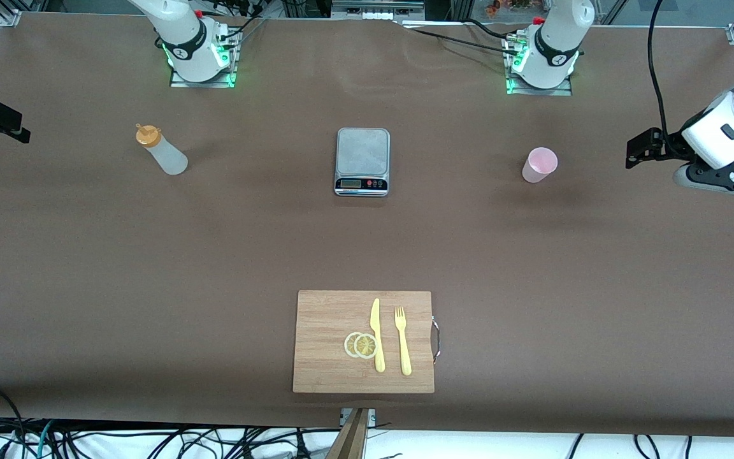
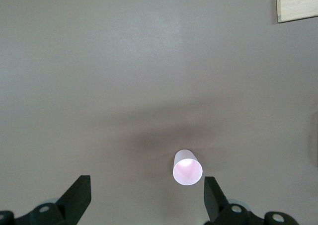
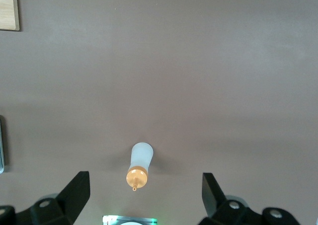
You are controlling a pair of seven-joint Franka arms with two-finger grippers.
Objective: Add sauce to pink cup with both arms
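— While both arms waited at the table's ends, what lay on the brown table?
— A steel kitchen scale stood mid-table. The squeeze bottle of sauce stood upright toward the right arm's end of the scale, the pink cup toward the left arm's end, both well apart from it.
— Anything nearer the camera?
— A wooden cutting board with lemon slices, a yellow knife and fork.
— The grippers?
— The left gripper and right gripper hung spread wide, empty.
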